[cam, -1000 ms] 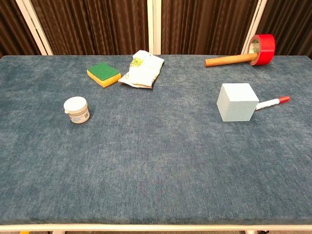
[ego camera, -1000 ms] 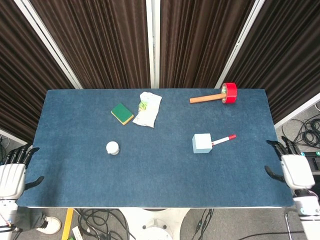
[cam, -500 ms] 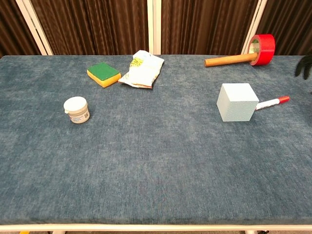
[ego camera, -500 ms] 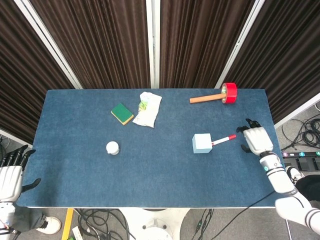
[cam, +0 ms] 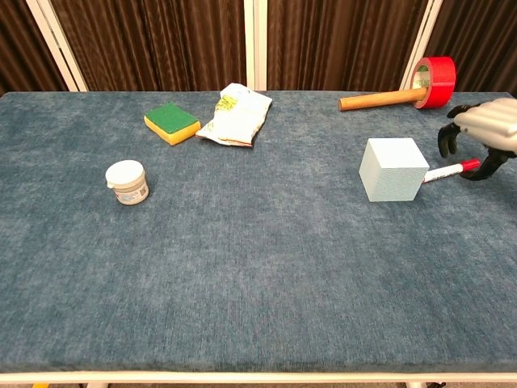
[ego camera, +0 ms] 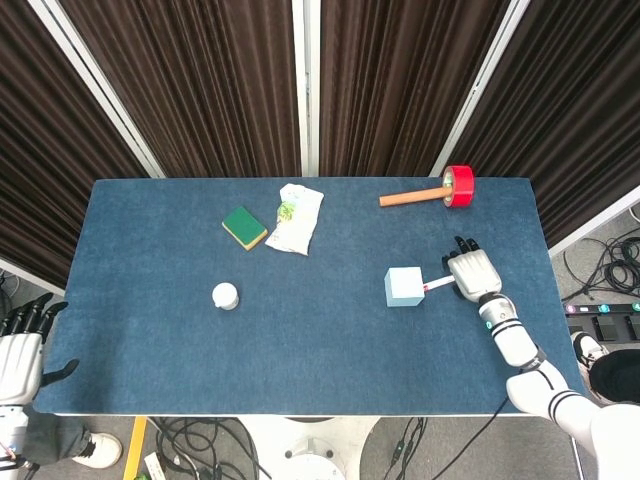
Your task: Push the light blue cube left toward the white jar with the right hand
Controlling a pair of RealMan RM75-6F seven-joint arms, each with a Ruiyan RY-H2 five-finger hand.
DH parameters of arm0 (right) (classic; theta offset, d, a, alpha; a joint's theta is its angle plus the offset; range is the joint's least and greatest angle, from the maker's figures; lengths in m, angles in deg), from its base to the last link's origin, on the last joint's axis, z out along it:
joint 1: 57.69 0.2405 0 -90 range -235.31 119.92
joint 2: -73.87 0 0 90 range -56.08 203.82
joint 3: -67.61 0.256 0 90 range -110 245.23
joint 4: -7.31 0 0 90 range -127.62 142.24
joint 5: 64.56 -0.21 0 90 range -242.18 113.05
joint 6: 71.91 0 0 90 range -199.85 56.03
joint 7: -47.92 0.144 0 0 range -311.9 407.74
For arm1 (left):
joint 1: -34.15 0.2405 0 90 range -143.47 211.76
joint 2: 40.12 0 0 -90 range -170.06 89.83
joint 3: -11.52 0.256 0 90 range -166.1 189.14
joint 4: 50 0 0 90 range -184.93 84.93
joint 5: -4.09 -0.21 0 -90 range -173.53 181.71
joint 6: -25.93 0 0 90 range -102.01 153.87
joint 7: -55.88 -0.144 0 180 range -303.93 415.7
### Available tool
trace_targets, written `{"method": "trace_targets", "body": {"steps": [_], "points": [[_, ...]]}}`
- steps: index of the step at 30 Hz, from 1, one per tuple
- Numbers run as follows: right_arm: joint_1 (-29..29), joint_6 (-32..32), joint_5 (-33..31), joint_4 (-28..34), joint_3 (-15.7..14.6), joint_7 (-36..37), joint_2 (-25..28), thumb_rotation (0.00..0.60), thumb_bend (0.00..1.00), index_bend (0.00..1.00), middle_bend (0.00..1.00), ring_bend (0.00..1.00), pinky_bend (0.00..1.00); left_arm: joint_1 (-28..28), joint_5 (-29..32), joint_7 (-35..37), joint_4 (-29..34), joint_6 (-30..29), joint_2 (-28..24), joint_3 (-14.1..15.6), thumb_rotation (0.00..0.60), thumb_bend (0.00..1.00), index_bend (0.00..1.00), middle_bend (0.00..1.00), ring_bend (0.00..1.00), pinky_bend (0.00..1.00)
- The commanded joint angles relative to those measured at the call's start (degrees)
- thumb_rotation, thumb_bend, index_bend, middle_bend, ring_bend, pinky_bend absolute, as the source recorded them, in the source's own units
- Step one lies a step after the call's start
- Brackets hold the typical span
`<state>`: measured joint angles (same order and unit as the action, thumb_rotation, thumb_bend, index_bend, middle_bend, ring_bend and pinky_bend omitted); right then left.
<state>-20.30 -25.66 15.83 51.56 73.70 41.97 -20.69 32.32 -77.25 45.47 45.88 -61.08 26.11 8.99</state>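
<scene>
The light blue cube (ego camera: 404, 286) (cam: 393, 169) stands right of the table's middle. Far to its left sits the small white jar (ego camera: 226, 296) (cam: 127, 182). My right hand (ego camera: 472, 272) (cam: 483, 129) hovers just right of the cube, over the tip of a red-capped marker (ego camera: 437, 284) (cam: 449, 170). Its fingers are spread and curved downward, holding nothing and not touching the cube. My left hand (ego camera: 20, 350) hangs off the table's near left corner, fingers apart and empty; the chest view does not show it.
A green and yellow sponge (ego camera: 244, 227) (cam: 171, 122) and a crumpled white packet (ego camera: 293, 218) (cam: 237, 114) lie at the back middle. A wooden stick pokes into a red tape roll (ego camera: 459, 186) (cam: 435, 81) at the back right.
My right hand has moved from beyond the table's right edge inward and leftward to just right of the cube. The left hand has sunk slightly. The cube has not moved.
</scene>
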Motion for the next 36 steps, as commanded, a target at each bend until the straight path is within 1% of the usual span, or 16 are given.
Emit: {"method": "trace_targets", "body": {"steps": [1,8,13,18,22,32,36], "points": [[0.2,0.2,0.7,-1.9,-0.8,1.4,-1.4,0.6,0.2,0.44,0.39,0.07,0.15,0.0,0.0,0.1,-0.1,0.0,0.0,0.0,0.6,0.09,0.26,0.22,0.16,0.16],[0.6,0.2,1.0,-5.4,-1.3,3.7,-3.2,0.6,0.22,0.46,0.43,0.09,0.16,0.0,0.1,0.4,-0.5,0.0,0.2,-0.1,0.6,0.09,0.26,0.22,0.16,0.16],[0.8,-0.2,1.0,-6.6,-1.5,4.2,-3.8,0.6,0.22,0.47,0.45,0.11,0.17,0.1,0.1,0.5,-0.6,0.2,0.3,-0.1,0.6,0.09,0.26,0.22,0.16,0.16],[1.1,-0.5,1.1,-7.1,-1.7,4.4,-4.3,0.6,0.23,0.47,0.45,0.11,0.17,0.1,0.1,0.7,-0.8,0.2,0.3,-0.1,0.6,0.09,0.26,0.22,0.16,0.16],[1.2,-0.8,1.0,-7.4,-1.8,4.5,-4.5,0.6,0.3,0.47,0.46,0.11,0.17,0.2,0.1,1.0,-1.0,0.2,0.3,-0.1,0.6,0.09,0.26,0.22,0.16,0.16],[1.6,-0.9,1.1,-7.5,-1.9,4.9,-4.3,0.6,0.38,0.53,0.52,0.15,0.19,0.2,0.0,1.3,-1.5,0.1,0.5,-0.1,0.6,0.09,0.26,0.22,0.16,0.16],[1.3,-0.1,1.2,-6.7,-2.0,5.4,-3.3,0.6,0.44,0.56,0.52,0.15,0.19,0.2,-0.1,1.2,-1.5,0.3,0.6,-0.1,0.6,0.09,0.26,0.22,0.16,0.16]]}}
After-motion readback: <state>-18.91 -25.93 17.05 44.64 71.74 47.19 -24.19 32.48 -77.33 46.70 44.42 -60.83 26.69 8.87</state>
